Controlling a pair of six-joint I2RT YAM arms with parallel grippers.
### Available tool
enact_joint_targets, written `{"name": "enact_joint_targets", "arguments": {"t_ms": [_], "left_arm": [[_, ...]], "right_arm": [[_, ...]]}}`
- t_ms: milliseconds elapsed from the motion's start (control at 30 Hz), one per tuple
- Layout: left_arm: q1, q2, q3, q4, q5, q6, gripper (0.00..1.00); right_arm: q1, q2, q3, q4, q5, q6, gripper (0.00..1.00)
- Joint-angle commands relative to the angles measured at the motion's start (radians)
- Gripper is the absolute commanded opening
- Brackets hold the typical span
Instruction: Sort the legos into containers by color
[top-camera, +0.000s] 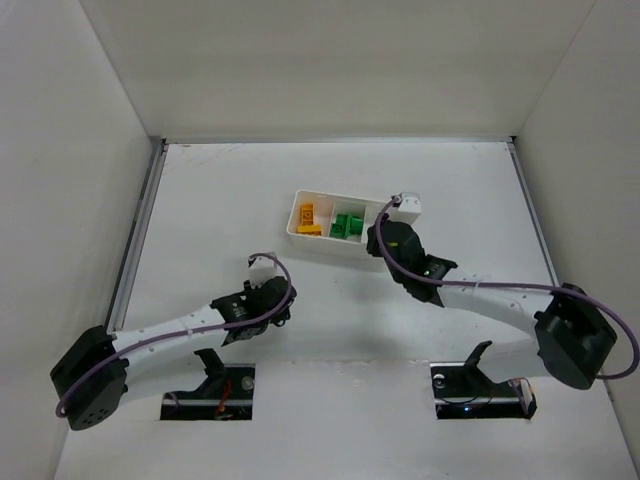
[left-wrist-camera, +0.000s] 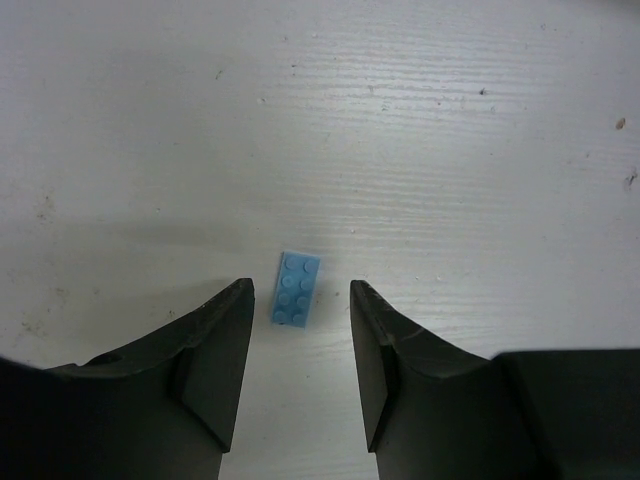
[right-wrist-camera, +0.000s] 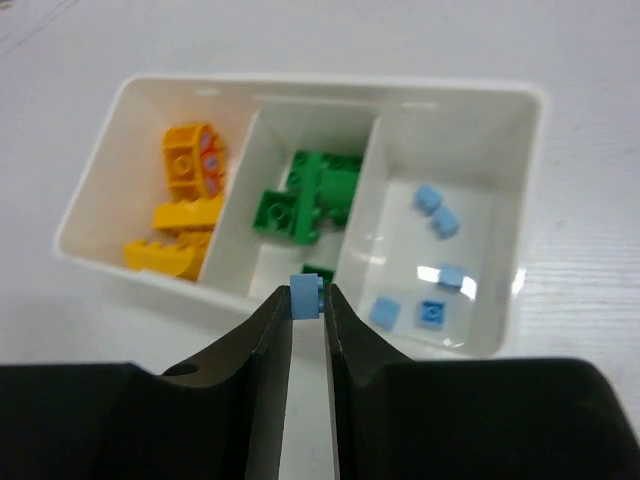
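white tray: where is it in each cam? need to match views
Top external: the white tray sits just above picture centre, long side running left to right.
Left wrist: not in it.
Right wrist: it fills the upper half, beyond the light-blue brick pinched in the jaws.
Shared landmark: the green bricks in its middle compartment.

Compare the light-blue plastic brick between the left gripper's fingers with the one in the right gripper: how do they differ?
The oblong light-blue plastic brick lies flat, studs up, on the white table; the small light-blue brick is held up at the near rim of the white three-compartment tray. The oblong one sits loose inside the open left gripper; the small one is pinched by the shut right gripper. Both are the same light blue.
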Motion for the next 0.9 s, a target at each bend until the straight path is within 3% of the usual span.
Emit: {"name": "enact_joint_targets", "arguments": {"t_ms": [0,233,367,433,867], "left_arm": [[-0.017,0.028,0.041,-0.015,-0.046,-0.021,0.41],[-0.026,0.067,0.050,-0.024,-0.075,-0.029,0.41],[-0.031,0.097,0.058,-0.025,-0.082,-0.029,0.41],[-0.035,0.110,0.061,-0.025,-0.087,-0.029,0.41],[-0.066,0.174,0.061,-0.033,-0.075,-0.061,0.32]], "right_arm": [[-0.071,0.019,0.041,0.043,0.014,-0.036,0.25],[-0.147,0.080,0.070,0.040,0.011,-0.051,0.28],[-0.153,0.071,0.080,0.043,0.016,-0.053,0.55],[-0.148,0.056,0.077,0.044,0.016,-0.055,0.61],[-0.139,-0.036,0.017,0.046,0.014,-0.056,0.61]]}}
